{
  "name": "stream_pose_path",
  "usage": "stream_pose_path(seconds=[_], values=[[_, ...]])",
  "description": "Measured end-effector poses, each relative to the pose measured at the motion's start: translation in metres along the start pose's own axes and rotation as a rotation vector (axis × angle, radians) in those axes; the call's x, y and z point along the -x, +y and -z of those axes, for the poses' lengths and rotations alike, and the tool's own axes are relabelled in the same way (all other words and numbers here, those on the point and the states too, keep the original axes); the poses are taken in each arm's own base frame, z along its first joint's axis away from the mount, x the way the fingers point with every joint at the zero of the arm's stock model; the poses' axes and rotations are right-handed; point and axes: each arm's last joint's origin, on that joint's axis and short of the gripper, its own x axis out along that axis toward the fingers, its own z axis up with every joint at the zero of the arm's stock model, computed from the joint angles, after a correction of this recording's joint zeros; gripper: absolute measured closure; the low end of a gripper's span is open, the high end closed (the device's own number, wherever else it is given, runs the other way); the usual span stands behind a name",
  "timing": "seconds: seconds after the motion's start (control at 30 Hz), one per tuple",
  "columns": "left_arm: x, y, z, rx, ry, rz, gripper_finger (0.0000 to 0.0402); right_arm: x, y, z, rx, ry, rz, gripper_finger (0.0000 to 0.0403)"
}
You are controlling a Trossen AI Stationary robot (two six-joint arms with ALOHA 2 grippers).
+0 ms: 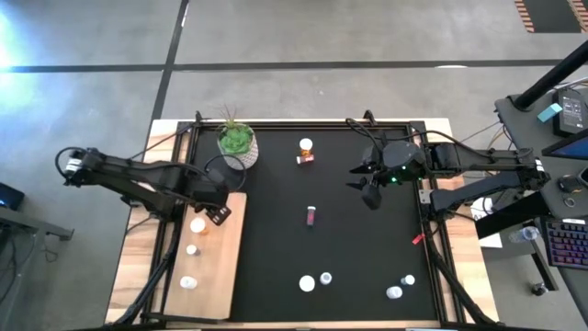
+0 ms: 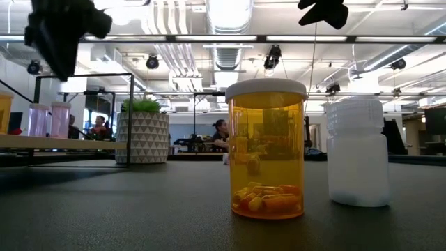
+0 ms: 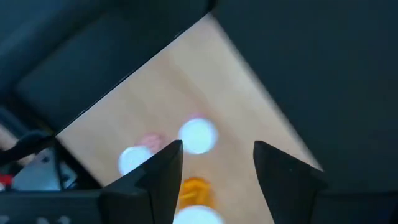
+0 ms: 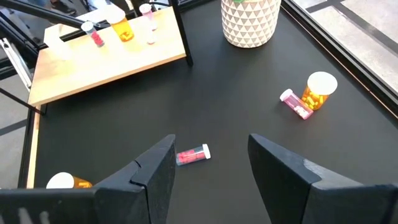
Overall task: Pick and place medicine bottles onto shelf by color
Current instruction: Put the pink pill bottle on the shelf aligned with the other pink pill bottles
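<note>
The light-wood shelf [image 1: 219, 267] lies at the mat's left edge. On it stand an orange bottle [image 1: 197, 224] and two pale bottles [image 1: 192, 249] [image 1: 188, 282]. My left gripper [image 1: 213, 211] hovers open above the shelf's far end. In its wrist view the orange bottle [image 3: 196, 186] stands below the gap between its fingers, and two pink bottles [image 3: 198, 135] [image 3: 134, 158] stand beyond. My right gripper [image 1: 368, 190] is open above the mat's far right. A pink bottle [image 4: 193, 155] lies on its side on the mat below and ahead of it.
A potted plant [image 1: 236, 140] stands at the mat's far left. An upright orange bottle [image 1: 305, 145] with a pink one lying against it [image 1: 305, 159] stands at far centre. Two bottles [image 1: 315, 280] and two white ones [image 1: 401, 286] stand near the front edge.
</note>
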Motion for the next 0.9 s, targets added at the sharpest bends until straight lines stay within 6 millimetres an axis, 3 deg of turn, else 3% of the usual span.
stream_pose_path(seconds=[0.23,0.33,0.63,0.9], values=[[0.053,-0.023,-0.023,-0.006,-0.148,0.187,0.0221,0.0,0.0,0.0,0.0,0.0,0.0,0.0213],[0.066,-0.038,-0.037,-0.059,-0.258,0.248,0.0221,0.0,0.0,0.0,0.0,0.0,0.0,0.0213],[0.064,-0.1,-0.077,-0.23,-0.503,0.395,0.0221,0.0,0.0,0.0,0.0,0.0,0.0,0.0213],[0.057,-0.116,-0.094,-0.171,-0.605,0.428,0.0221,0.0,0.0,0.0,0.043,-0.002,0.002,0.0213]])
